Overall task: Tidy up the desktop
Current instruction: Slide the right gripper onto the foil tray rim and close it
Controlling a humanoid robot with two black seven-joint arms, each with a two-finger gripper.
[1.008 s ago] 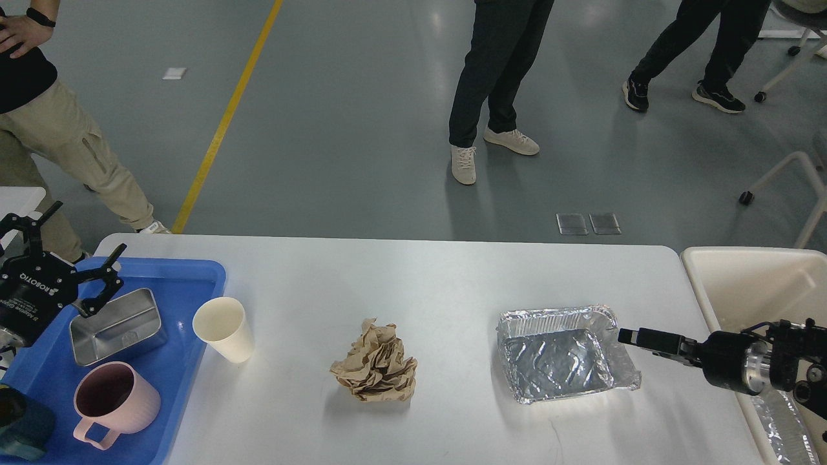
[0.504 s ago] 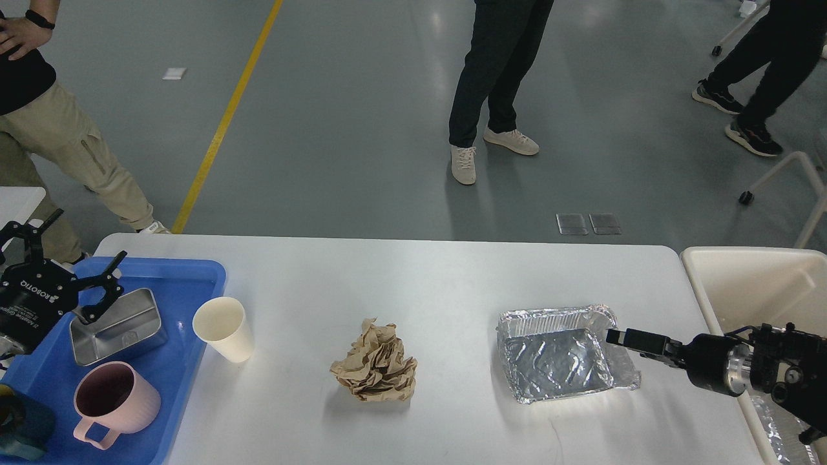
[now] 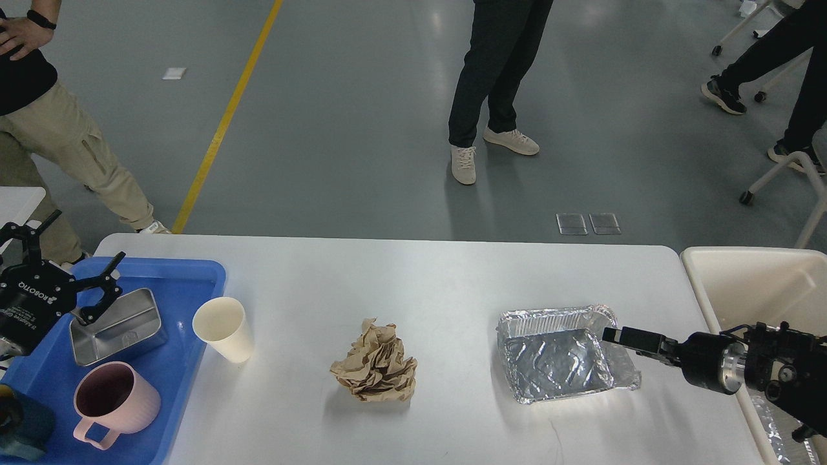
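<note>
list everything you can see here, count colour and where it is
desktop: 1, white, fills the lower view
blue tray: 1, blue, on the left end of the desktop
metal box: 1, silver, in the tray
mug: 1, pink, in the tray, near side
paper cup: 1, cream, upright beside the tray's right edge
crumpled paper: 1, brown, middle of the desktop
foil tray: 1, silver, right part of the desktop
bin: 1, beige, off the right end
people: 3, partly visible, on the grey floor beyond
left end effector: 1, black, open over the blue tray
right end effector: 1, black, at the foil tray's right rim
</note>
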